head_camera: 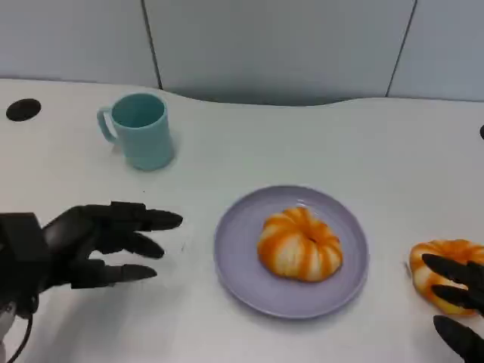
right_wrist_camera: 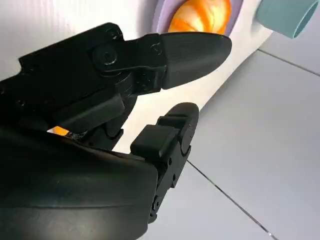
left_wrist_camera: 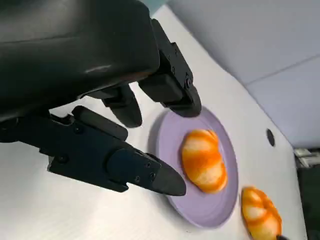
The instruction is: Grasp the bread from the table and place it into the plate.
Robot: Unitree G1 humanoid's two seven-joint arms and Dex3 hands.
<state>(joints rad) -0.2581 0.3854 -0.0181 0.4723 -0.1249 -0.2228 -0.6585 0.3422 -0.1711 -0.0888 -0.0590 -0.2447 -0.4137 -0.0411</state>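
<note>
Plate (head_camera: pixel 234 265) as landmark: lilac, round, on white table (head_camera: pixel 378 151), roughly mid-frame in head view. One orange-and-white striped bread (head_camera: pixel 299 243) sits inside plate, near its centre, slightly toward the far rim. Same bread (left_wrist_camera: pixel 202 160) seen in left wrist view, resting on plate (left_wrist_camera: pixel 165 145).

Second bread (head_camera: pixel 439 265), same look, lies on table to the right of plate, apart from its rim, not touching it. Left wrist view shows it too (left_wrist_camera: pixel 260 212), just off plate edge.

Right hand (head_camera: pixel 457 302): at second bread, right of plate. Fingers (head_camera: pixel 446 266) lie over near/right side of that bread, tips on or just above its top; can't tell whether contact is a real grip. Fingers look spread, not clamped. Bread resting on table surface. Right wrist view: right hand (right_wrist_camera: pixel 165 85) fingers apart w/ a gap between them; a sliver of orange behind the palm; plate (right_wrist_camera: pixel 160 12) and bread (right_wrist_camera: pixel 202 15) on it beyond the fingertips.

Left hand (head_camera: pixel 98 242): left of plate, well clear of rim, above table. Fingers extended toward plate, spread, holding nothing. Left wrist view agrees: left hand (left_wrist_camera: pixel 125 125) w/ fingers apart, empty.

Teal mug (head_camera: pixel 140 130): beyond plate and to its left, upright, handle facing away from plate. Also in right wrist view (right_wrist_camera: pixel 287 15).
</note>
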